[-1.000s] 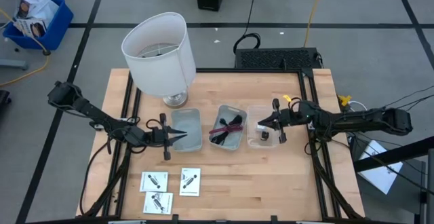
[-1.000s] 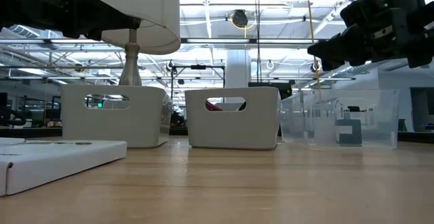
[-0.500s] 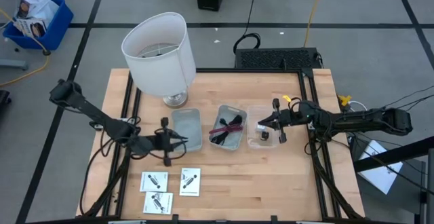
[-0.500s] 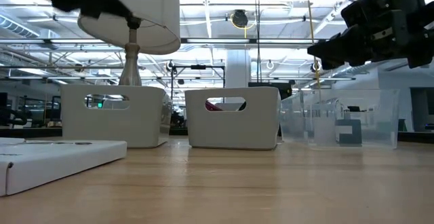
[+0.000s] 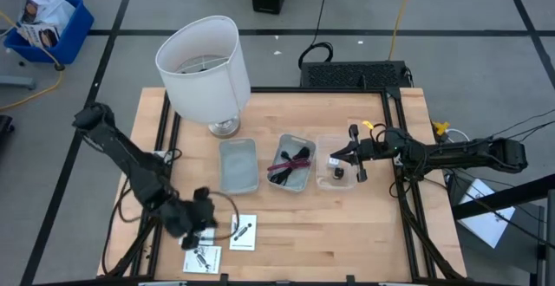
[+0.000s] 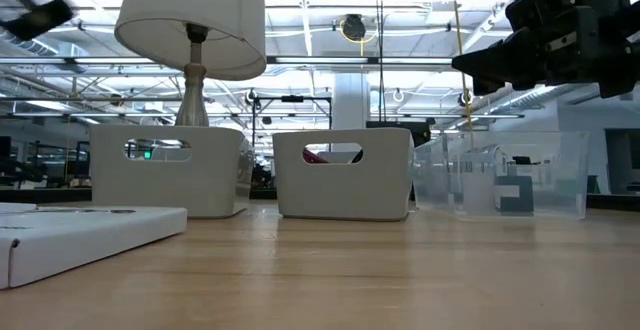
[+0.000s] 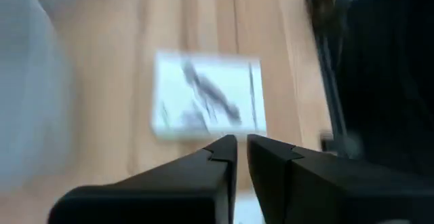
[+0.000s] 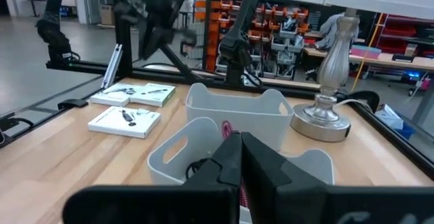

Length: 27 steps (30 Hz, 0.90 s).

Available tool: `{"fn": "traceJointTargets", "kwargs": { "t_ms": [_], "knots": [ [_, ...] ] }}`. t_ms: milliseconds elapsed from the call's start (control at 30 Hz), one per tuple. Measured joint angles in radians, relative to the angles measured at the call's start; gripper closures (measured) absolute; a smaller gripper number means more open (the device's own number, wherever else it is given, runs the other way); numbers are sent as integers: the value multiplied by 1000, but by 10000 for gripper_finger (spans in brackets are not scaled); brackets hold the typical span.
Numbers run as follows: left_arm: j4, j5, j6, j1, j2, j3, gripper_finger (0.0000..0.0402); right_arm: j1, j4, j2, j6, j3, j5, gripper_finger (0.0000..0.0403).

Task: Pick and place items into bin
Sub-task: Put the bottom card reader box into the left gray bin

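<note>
Three white square packets with black prints lie flat near the table's near edge: one [image 5: 244, 231], one [image 5: 202, 257], and one [image 5: 188, 237] partly under my left gripper [image 5: 205, 224]. That gripper hovers over the packets, shut and pointing down; its wrist view shows a packet [image 7: 203, 95] just past the fingertips [image 7: 241, 142]. Black and magenta cables [image 5: 290, 162] lie in the middle bin [image 5: 303, 141]. A tiny black cube [image 5: 337, 173] sits in the clear right bin [image 5: 327, 139]. My right gripper [image 5: 334, 158] hangs shut over that bin's rim.
The grey left bin [image 5: 238, 165] stands beside the middle one. A big white lamp [image 5: 206, 65] stands behind it at the far left. Bare wood lies right of the packets along the near edge. Black frame rails run along both table sides.
My left arm has swung from the left bin's left side toward the near edge. It now points down over the packets, with its fingers still shut. The right arm has kept still, and nothing on the table has moved.
</note>
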Motion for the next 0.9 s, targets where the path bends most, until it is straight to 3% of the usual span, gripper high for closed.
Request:
{"fn": "traceJointTargets", "kwargs": {
  "t_ms": [167, 300, 567, 900],
  "knots": [
    [-23, 35, -275, -107, 88, -1, 396, 0, 5, 0, 0, 0, 0, 401],
    [7, 52, -424, -159, 146, -1, 384, 0, 12, 0, 1, 0, 0, 402],
    [63, 85, -555, -237, 253, -1, 393, 0, 30, 0, 19, 0, 0, 402],
    [46, 81, -582, -213, 333, -1, 392, 0, 29, 0, 17, 0, 0, 401]
  ]
}}
